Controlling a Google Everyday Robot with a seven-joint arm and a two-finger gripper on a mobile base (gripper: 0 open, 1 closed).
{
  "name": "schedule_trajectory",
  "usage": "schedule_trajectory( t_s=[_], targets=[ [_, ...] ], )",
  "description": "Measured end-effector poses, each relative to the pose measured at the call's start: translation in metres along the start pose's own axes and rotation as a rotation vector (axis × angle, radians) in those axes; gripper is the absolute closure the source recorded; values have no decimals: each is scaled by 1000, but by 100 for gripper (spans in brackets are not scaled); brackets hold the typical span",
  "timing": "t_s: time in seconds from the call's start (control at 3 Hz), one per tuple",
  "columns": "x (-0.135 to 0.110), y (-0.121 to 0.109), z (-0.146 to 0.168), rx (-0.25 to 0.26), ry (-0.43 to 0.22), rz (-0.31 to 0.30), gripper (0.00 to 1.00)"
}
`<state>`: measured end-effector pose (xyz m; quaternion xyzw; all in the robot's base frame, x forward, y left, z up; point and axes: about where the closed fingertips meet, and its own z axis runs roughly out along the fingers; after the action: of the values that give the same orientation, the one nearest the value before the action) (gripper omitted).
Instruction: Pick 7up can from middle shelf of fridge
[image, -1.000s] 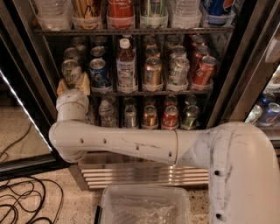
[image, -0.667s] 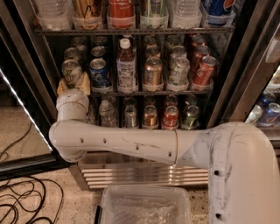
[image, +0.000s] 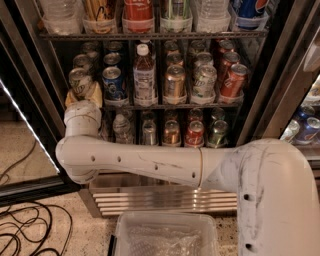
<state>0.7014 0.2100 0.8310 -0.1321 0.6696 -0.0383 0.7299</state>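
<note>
- 7up can (image: 80, 83): left end of the middle shelf (image: 175, 106), long axis roughly vertical, pull-tab top upward.
- Gripper (image: 83, 95): at the can's base, closing on it.

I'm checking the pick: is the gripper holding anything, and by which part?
It is closing on the can's base. The gripper sits at the bottom of the 7up can, at the left end of the middle shelf.

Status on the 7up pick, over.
Gripper at left end of middle shelf, at base of 7up can. Blue can close beside it.
</note>
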Motion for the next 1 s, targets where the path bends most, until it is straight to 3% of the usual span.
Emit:
schedule_trajectory(
  t_s=[0.33,0.67,1.0],
  targets=[
    [-2,-1,0,0,0,0,100],
    [-12,-11,-4,-33,-42,13,100],
    [-38,-29,-9,-39,-107,23,100]
  ],
)
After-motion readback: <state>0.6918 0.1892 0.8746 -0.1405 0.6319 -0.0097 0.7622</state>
